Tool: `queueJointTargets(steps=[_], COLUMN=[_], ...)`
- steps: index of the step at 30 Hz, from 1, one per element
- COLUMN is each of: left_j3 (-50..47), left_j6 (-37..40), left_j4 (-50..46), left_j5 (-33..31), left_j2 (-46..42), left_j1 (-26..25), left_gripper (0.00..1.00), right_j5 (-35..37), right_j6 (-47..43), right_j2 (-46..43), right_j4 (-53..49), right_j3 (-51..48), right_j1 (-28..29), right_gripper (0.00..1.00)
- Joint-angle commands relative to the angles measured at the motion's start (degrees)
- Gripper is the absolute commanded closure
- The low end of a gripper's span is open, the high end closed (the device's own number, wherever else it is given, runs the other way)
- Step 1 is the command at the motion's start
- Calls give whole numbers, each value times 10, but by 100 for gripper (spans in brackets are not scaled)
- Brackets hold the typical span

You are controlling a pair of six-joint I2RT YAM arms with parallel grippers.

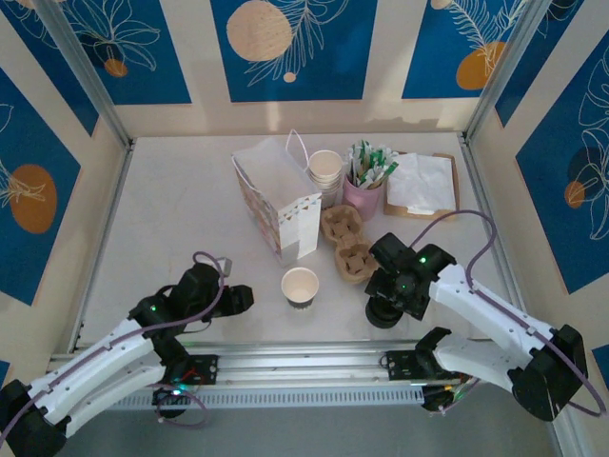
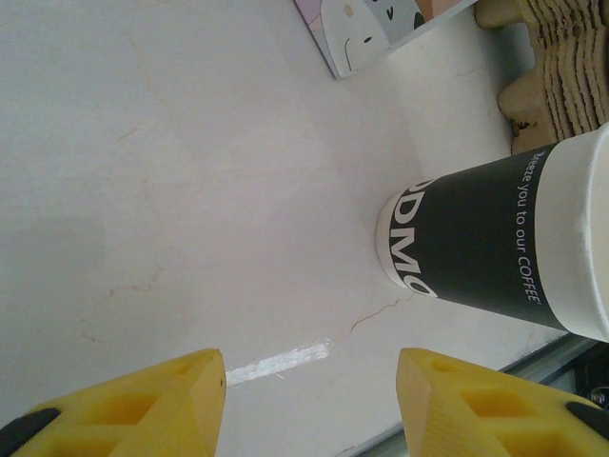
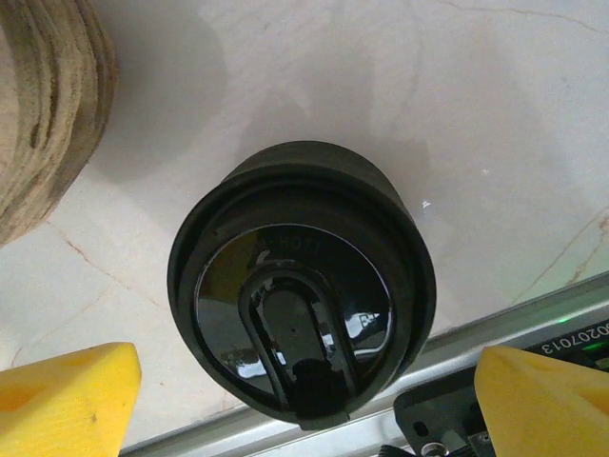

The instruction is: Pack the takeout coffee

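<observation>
Your right pincer (image 3: 306, 395) hangs with its jaws wide, straddling the black lid (image 3: 300, 286) at the tabletop's (image 1: 190, 219) near edge, likely lined up to grasp it. The takeout coffee cup (image 1: 300, 286) stands lidless just left of it, near centre. Your left pincer (image 2: 309, 386), partly spread and empty, hovers left of the cup, probably to steady it.

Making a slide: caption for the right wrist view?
Open right gripper hovers over a black lid on the white table.
</observation>
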Motion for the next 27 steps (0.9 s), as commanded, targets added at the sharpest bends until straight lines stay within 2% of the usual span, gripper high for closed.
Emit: queueJointTargets(steps=[1, 24, 27], left_j3=[-2, -4, -3], left_j6=[13, 8, 7], left_j4=[-20, -39, -38], left_j5=[-12, -17, -17], left_j2=[-7, -23, -24], left_j1=[-5, -5, -5], left_gripper=[49, 49, 49], right_j5=[0, -1, 1], right_j6=[-9, -7, -6], right_j2=[19, 90, 94], right_j4=[-5, 17, 19], right_j3=[2, 0, 1], right_j1=[-2, 15, 19], right_gripper=[9, 12, 15])
